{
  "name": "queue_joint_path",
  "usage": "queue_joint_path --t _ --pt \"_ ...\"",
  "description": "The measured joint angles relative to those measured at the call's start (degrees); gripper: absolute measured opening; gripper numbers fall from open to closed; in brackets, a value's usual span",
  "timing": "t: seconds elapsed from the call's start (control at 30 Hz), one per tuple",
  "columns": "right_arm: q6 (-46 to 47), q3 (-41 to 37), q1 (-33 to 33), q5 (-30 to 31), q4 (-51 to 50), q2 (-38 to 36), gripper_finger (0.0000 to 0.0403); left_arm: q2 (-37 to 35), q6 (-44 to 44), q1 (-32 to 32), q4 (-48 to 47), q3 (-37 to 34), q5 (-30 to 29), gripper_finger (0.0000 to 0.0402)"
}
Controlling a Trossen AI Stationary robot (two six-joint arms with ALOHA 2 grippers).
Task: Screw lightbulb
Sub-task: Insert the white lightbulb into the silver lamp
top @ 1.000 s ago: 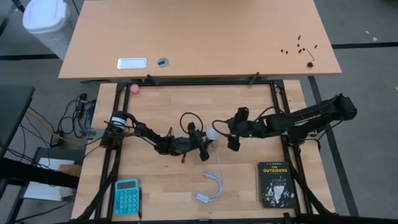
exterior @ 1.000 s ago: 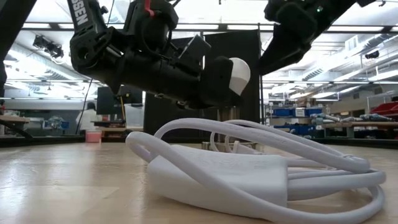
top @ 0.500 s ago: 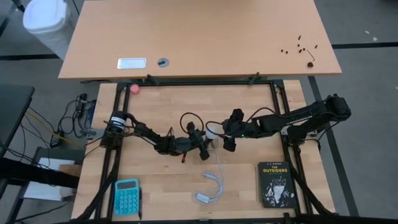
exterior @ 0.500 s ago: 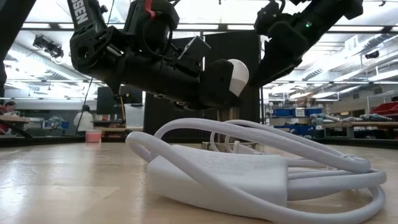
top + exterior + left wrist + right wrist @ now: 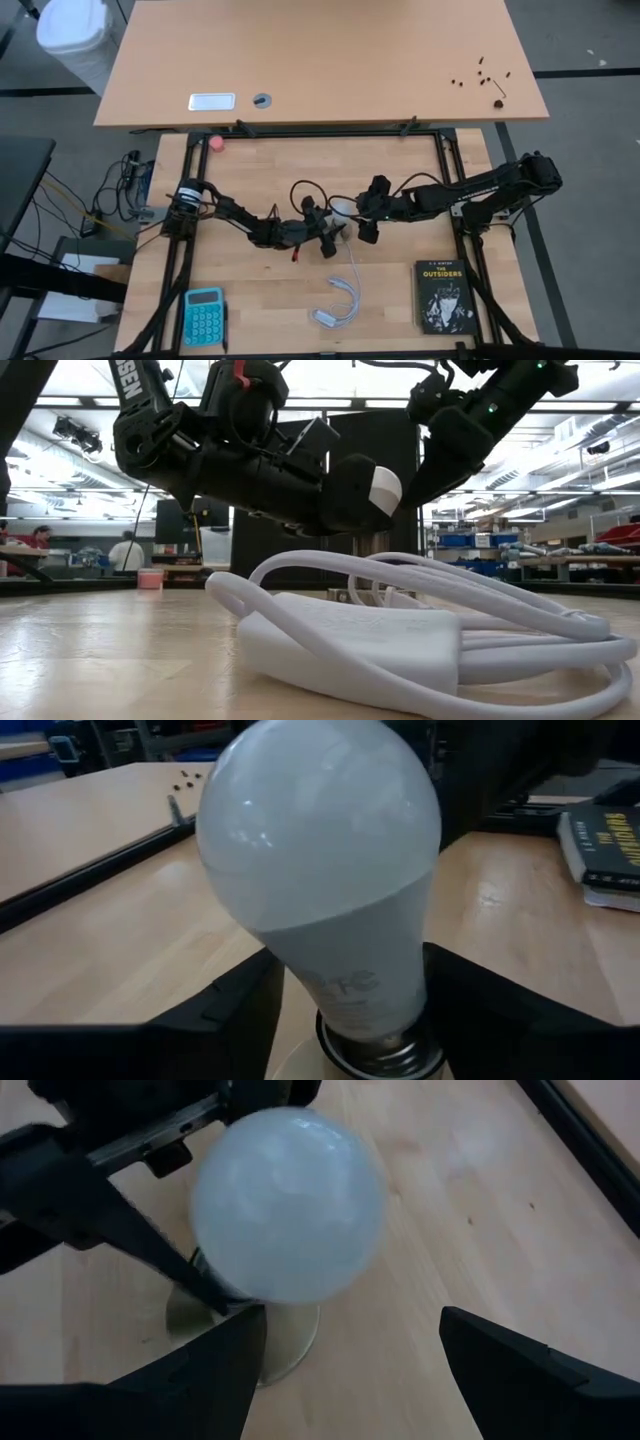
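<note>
The white lightbulb [image 5: 320,870] stands between the two dark fingers of my left gripper [image 5: 348,1005], which reaches in nearly level from the table's left. Its greyish screw base [image 5: 380,1055] sits in a round metal socket, whose disc [image 5: 255,1340] lies on the table. A strip of table shows between one finger [image 5: 240,1010] and the bulb's neck. My right gripper [image 5: 350,1335] hangs open just right of and above the bulb's globe [image 5: 290,1205], slanting down at it, fingers wide and clear of it. Seen from above, the bulb [image 5: 342,209] lies between both grippers. My left gripper's fingers stand on either side of the bulb's narrow neck [image 5: 350,990], just above the screw base. One finger is plainly apart from it. Whether the other finger [image 5: 470,1010] touches the neck I cannot tell.
A coiled white cord with its plug block [image 5: 338,303] lies near the front, filling the low view [image 5: 400,640]. A black book [image 5: 443,296] sits front right, a blue calculator [image 5: 203,316] front left, a pink ball [image 5: 218,143] far left. A black cable loop [image 5: 300,190] lies behind my left gripper.
My right gripper has come down and toward the table's left, closing on the bulb's globe, its fingers still wide apart. My left arm has kept its place at the bulb.
</note>
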Motion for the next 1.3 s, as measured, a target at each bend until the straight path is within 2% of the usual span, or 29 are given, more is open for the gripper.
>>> queue_joint_path --t 0.5,0.73,0.87,1.07,1.3 --pt "-0.27 0.0 -0.57 0.99 -2.71 -0.02 0.0309 0.02 4.06 -0.28 1.46 -0.04 0.6 0.0239" --pt "-1.24 0.0 -0.03 -1.04 -0.91 -0.02 0.0309 0.02 4.26 -0.63 2.41 -0.09 2.86 0.0239" --pt "-2.1 0.0 0.69 -0.9 -0.24 -0.02 0.0309 -0.02 6.13 -0.63 5.54 -0.13 2.89 0.0239" --pt "-2.2 0.0 0.74 -0.92 -0.44 -0.02 0.0309 -0.02 5.59 -0.79 4.91 -0.13 4.93 0.0239" --pt "-2.72 0.0 0.81 -0.94 -0.43 -0.02 0.0309 -0.09 5.37 -1.68 2.41 -0.11 2.19 0.024"
